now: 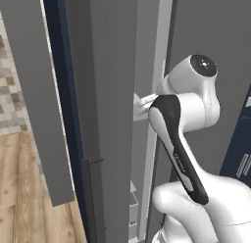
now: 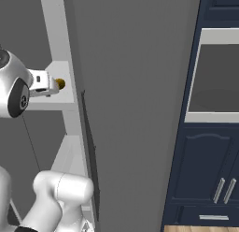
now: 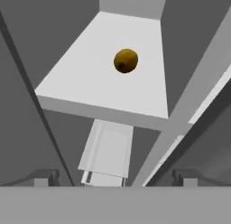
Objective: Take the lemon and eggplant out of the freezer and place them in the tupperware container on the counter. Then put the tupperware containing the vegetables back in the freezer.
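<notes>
Tall grey freezer (image 1: pixel 110 90) stands open, and the white arm reaches into the gap between its door and the cabinet wall. A white inner shelf (image 3: pixel 81 83) is the working surface; below it, in the hand view, a pale drawer front (image 3: pixel 108 151) sits lower in the compartment.

Key relation: the small round yellow-orange lemon (image 3: pixel 125 60) lies straight ahead of the two-finger gripper (image 3: pixel 115 175), further into the compartment, near the middle of that shelf and a little toward its back. It sits close to the gripper's centreline, slightly right of it in the hand view. From the right base view the lemon (image 2: pixel 60 83) is just past the end of the hand (image 2: pixel 44 83), apart from it, not touching.

Claw state: released, jaws spread wide, nothing between them. Both dark finger tips (image 3: pixel 45 177) show at the bottom of the hand view, well apart, with the lemon's line running between them.

My read: the next move is a straight push forward over the shelf edge, then close. There's only one arm, so no choice of side. The lemon is near-round, so there's no long axis to line up and wrist roll barely matters. Risk: it can roll on the flat shelf if one finger nudges it first.

Lemon look: mottled orange-yellow skin, darker on the underside, resting alone on the visible part of the shelf. I can't make out the eggplant in these frames.
</notes>
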You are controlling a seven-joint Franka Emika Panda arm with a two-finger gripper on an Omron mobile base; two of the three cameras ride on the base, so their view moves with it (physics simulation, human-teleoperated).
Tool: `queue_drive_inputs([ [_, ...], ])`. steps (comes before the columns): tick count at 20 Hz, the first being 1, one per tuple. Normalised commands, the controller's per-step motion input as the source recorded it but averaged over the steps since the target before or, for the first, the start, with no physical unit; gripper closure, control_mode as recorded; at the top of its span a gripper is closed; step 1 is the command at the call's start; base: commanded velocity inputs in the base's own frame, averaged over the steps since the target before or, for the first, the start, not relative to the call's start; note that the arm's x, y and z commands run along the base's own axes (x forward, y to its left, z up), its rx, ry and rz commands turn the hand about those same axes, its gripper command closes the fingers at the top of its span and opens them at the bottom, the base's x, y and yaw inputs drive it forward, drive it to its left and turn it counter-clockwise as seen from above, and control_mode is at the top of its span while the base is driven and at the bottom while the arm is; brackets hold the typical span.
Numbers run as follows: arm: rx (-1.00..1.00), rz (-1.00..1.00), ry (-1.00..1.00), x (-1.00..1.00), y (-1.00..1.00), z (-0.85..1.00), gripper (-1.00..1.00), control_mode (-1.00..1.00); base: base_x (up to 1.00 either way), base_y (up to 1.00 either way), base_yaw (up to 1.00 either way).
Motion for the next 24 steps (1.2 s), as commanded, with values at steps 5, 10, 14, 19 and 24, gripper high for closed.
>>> queue_drive_inputs([
  [5, 0.02, -0.06, -0.02, 0.35, 0.35, 0.04, -1.00, -1.00, 0.00, 0.00, 0.00],
  [10, 0.02, -0.06, -0.02, 0.49, 0.14, 0.00, -1.00, -1.00, 0.00, 0.00, 0.00],
  [14, 0.04, -0.04, 0.00, 0.51, 0.09, 0.00, -1.00, -1.00, 0.00, 0.00, 0.00],
  [19, 0.04, -0.03, 0.00, 0.53, 0.00, -0.12, -1.00, -1.00, 0.00, 0.00, 0.00],
  [24, 0.00, -0.03, 0.00, 0.47, 0.05, -0.29, -1.00, -1.00, 0.00, 0.00, 0.00],
])
